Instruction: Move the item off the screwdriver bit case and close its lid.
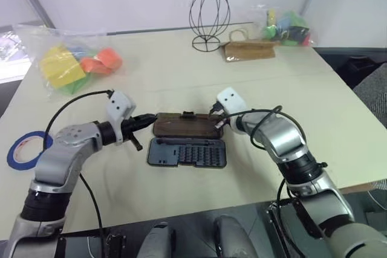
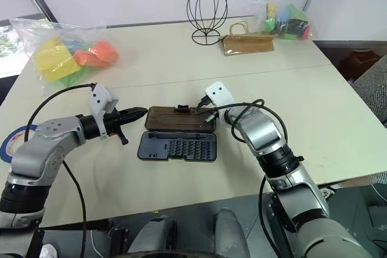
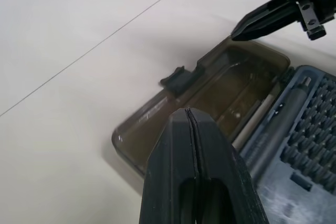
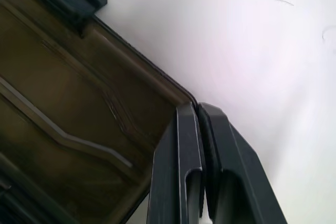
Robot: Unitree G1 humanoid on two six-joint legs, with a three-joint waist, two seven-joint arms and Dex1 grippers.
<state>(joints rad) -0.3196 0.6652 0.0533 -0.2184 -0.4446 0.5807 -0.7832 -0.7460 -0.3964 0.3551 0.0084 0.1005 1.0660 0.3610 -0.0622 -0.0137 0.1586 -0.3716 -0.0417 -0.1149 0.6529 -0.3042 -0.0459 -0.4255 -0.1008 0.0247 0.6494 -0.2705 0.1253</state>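
Brown lid (image 1: 185, 125) lies open flat on the worktop (image 1: 181, 70), at 12 o'clock from the grey-blue tray (image 1: 187, 153). Left gripper (image 1: 147, 119) at 9 o'clock, right gripper (image 1: 215, 121) at 3 o'clock, both jaws pressed together, holding nothing.

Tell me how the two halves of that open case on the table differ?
The lid is smooth, smoky dark brown, with a small black latch on its far edge. The tray is grey-blue and holds rows of small bits. The lid lies farther from the robot, the tray nearer. Both are flat rectangles with rounded corners, lying open on the table.

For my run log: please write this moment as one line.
case: open | lid: flat on table | left gripper: shut, lid's left end | right gripper: shut, lid's right corner
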